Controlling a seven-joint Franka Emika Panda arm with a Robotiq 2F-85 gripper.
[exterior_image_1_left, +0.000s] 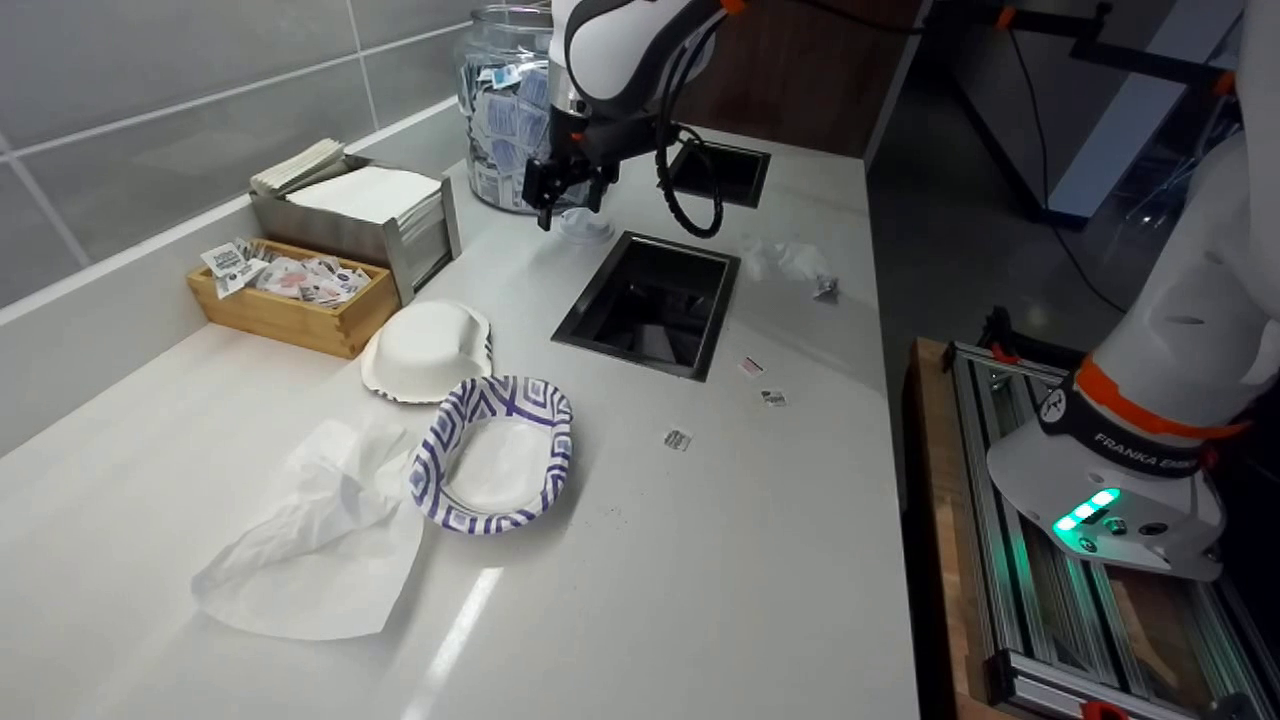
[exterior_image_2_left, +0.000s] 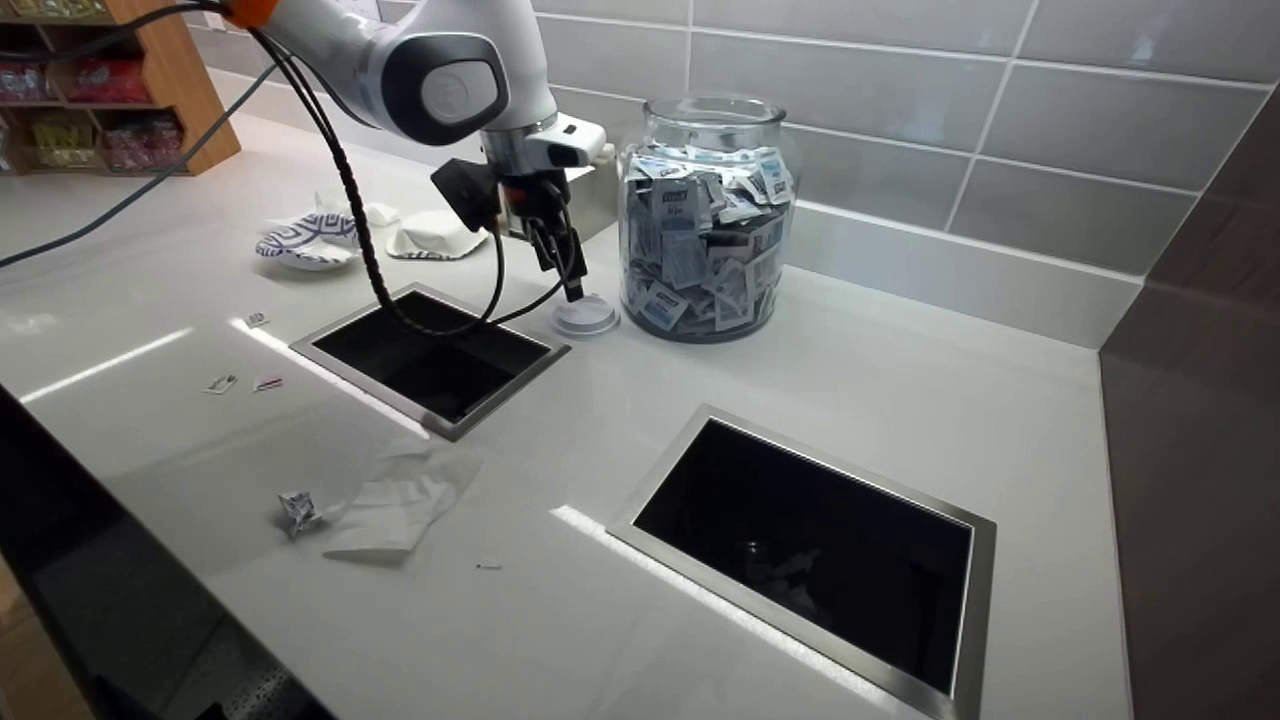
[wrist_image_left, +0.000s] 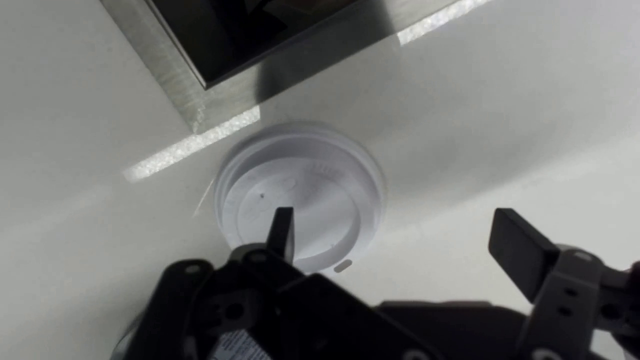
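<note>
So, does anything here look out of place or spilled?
Yes, apparently loose trash: a lone cup lid, a crumpled sheet beside the patterned bowl, plus a balled wrapper and small printed scraps strewn about the counter.

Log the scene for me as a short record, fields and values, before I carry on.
Pincer: open, nothing held
Nearest thing: white lid, flat on the counter
Contact: pincer and lid do not touch
Beside the lid: framed opening; glass jar filled with sachets
Further opening: dark-framed recess in the same counter
Bowls: patterned bowl, upright; white bowl, upside down
Next to the patterned bowl: crumpled paper
Along the wall: napkin holder, wooden box of sachets
</note>
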